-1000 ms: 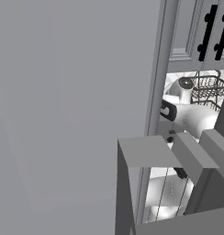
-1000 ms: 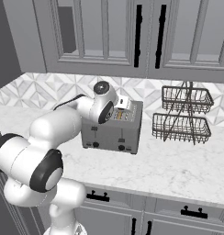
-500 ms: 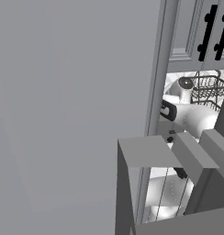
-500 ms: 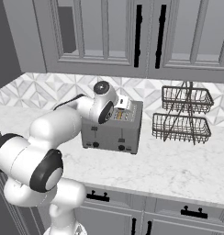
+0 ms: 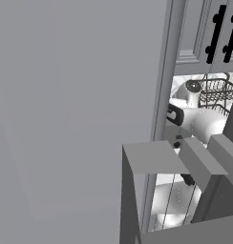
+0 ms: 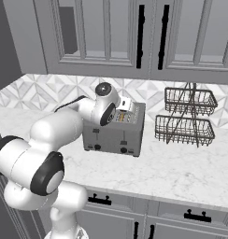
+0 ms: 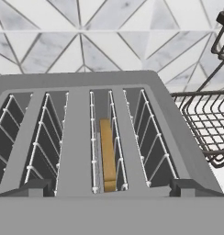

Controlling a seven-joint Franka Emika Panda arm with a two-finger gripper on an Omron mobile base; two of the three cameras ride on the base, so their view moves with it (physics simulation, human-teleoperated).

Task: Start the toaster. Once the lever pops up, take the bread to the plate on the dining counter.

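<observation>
The hand [image 7: 107, 186] hangs above the toaster [image 6: 117, 133], wide open and holding nothing. The bread [image 7: 107, 153] stands in a slot.

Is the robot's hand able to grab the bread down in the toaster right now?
Probably not. The open end effector hangs right over the toaster, but the bread stands below the rim in an uncovered slot between its fingertips.

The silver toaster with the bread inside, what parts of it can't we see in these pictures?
- Silver toaster: right base view, white arm covers its left end.
- Tan bread slice: hand view, edge-on in the slot, faces hidden by slot walls.
- Gripper: hand view, fingertips cut by the bottom edge.
</observation>
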